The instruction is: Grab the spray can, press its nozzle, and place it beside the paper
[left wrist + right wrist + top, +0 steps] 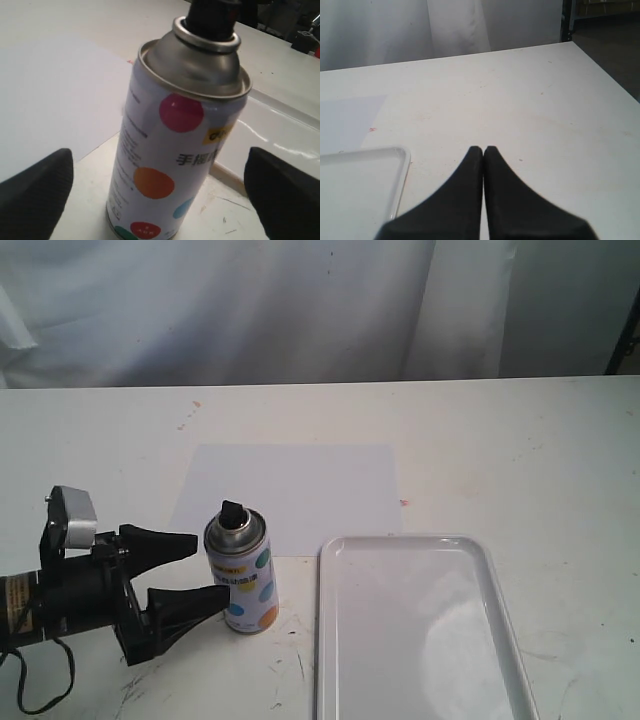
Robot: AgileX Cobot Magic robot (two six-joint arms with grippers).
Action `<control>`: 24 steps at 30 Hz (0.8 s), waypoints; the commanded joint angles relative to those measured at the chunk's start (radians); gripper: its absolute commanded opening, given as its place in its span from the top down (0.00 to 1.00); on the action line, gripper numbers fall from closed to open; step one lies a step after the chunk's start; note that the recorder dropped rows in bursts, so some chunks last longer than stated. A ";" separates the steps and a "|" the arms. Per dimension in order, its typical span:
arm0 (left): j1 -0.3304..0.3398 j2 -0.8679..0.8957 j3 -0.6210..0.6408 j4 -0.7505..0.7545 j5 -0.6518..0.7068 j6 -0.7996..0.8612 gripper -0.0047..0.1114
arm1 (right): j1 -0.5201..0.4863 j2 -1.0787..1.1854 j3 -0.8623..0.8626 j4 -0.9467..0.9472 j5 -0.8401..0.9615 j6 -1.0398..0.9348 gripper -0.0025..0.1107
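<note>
a: where's the can (240,575)?
b: upright on the bench (500,440), just off the paper's (290,485) edge, beside the tray (410,640). my left jaws stand wide, just short of it, holding nothing. right jaws pressed together, empty.
a: how will it handle?
b: stiff, smooth, probably light and slippery. i'd grip mid-label. its far side is hidden, and the nozzle's (232,511) top is cut off in my wrist view.
</note>
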 commanded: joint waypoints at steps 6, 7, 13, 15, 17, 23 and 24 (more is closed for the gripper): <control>-0.153 0.008 -0.104 0.007 -0.013 0.000 0.22 | -0.001 -0.006 0.004 -0.011 -0.008 -0.005 0.98; -0.163 0.008 -0.110 0.001 -0.013 0.000 0.22 | -0.001 -0.006 0.004 -0.011 -0.008 -0.005 0.98; -0.182 0.008 -0.144 -0.048 -0.013 0.002 0.22 | -0.001 -0.006 0.004 -0.011 -0.008 -0.005 0.98; -0.182 0.014 -0.151 -0.055 -0.013 0.002 0.22 | -0.001 -0.006 0.004 -0.011 -0.008 -0.005 0.98; -0.182 0.029 -0.153 -0.064 -0.013 0.002 0.22 | -0.001 -0.006 0.004 -0.011 -0.008 -0.005 0.98; -0.182 0.090 -0.162 -0.078 -0.013 0.000 0.22 | -0.001 -0.006 0.004 -0.011 -0.008 -0.005 0.98; -0.182 0.092 -0.162 -0.094 -0.013 0.000 0.23 | -0.001 -0.006 0.004 -0.011 -0.008 -0.005 0.98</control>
